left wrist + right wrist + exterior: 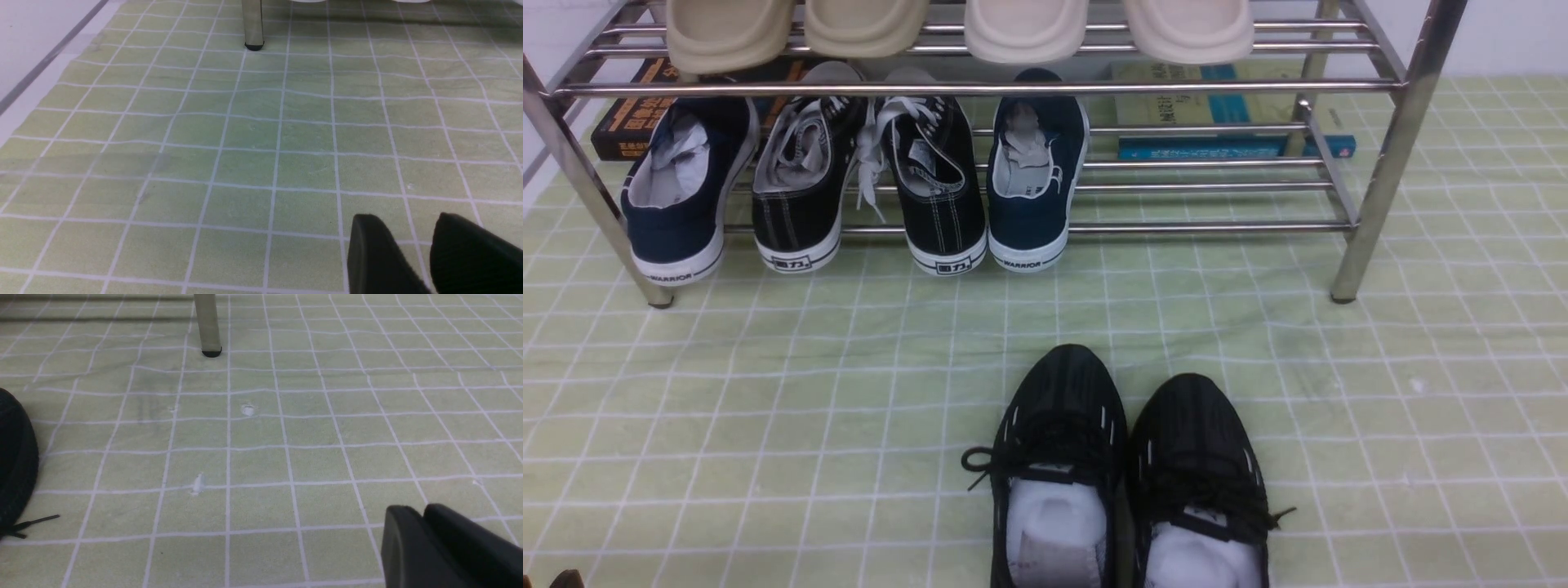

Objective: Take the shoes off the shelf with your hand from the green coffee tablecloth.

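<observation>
Your right claw (pixel 412 535) hung low over the green coffee tablecloth (pixel 768 425) with its two black fingers nearly pressed together, only a slit between them, pinching nothing. Your left claw (pixel 412 249) hung low over the cloth too, its fingers a little apart around bare cloth, also carrying nothing. Only the tips of the left claw showed in the front view.

Just left of the right claw's patch of cloth lay the rounded black side of one of the shoes (pixel 1127 474), a lace end trailing beside it. You had the pair side by side on the near part of the cloth, toes pointing far, white paper stuffing showing in both.

Farther off stood the shelf (pixel 1396 147). Its lower tier still carried the navy sneakers (pixel 1033 171) and the black canvas sneakers (pixel 931 184), all toward the left; the right part was bare tubes. Beige slippers (pixel 1025 28) sat on the upper tier.

By my reading, your job looked essentially done: pair off the rack, set down, released. Only drawing the arms clear seemed left.
</observation>
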Available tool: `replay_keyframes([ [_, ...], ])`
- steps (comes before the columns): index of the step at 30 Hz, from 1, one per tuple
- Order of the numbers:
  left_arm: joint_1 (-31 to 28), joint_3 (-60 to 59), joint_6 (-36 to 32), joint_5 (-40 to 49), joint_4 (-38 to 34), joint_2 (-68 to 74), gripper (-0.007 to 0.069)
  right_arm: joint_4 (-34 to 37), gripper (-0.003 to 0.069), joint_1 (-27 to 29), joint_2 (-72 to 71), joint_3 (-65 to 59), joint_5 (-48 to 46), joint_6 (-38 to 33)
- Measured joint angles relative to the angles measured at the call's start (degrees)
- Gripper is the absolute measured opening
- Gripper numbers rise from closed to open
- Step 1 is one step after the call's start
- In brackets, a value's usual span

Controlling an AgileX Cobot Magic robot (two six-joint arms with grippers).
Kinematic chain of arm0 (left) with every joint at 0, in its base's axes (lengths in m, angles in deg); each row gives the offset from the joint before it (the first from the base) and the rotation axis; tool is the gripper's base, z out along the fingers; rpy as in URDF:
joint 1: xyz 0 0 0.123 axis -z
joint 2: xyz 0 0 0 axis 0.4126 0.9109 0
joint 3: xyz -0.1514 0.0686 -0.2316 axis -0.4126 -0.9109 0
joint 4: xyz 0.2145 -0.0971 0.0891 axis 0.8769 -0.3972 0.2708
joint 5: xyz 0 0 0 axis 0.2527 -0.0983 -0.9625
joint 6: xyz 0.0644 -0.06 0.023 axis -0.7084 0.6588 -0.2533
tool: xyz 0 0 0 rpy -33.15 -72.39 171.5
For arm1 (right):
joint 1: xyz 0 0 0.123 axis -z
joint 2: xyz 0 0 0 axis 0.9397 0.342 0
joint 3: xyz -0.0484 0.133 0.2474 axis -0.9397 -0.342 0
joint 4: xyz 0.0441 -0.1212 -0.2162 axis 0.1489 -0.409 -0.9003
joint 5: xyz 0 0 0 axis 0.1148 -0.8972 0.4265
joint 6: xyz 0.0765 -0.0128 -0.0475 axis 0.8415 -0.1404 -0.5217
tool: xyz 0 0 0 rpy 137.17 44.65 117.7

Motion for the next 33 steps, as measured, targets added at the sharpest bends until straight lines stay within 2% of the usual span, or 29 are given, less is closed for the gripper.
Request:
replay_keyframes([
  [33,0.0,0.0,0.0,0.0,0.0,0.0,0.0242,0.0,0.0122,0.0,0.0,0.0,0.0,0.0],
])
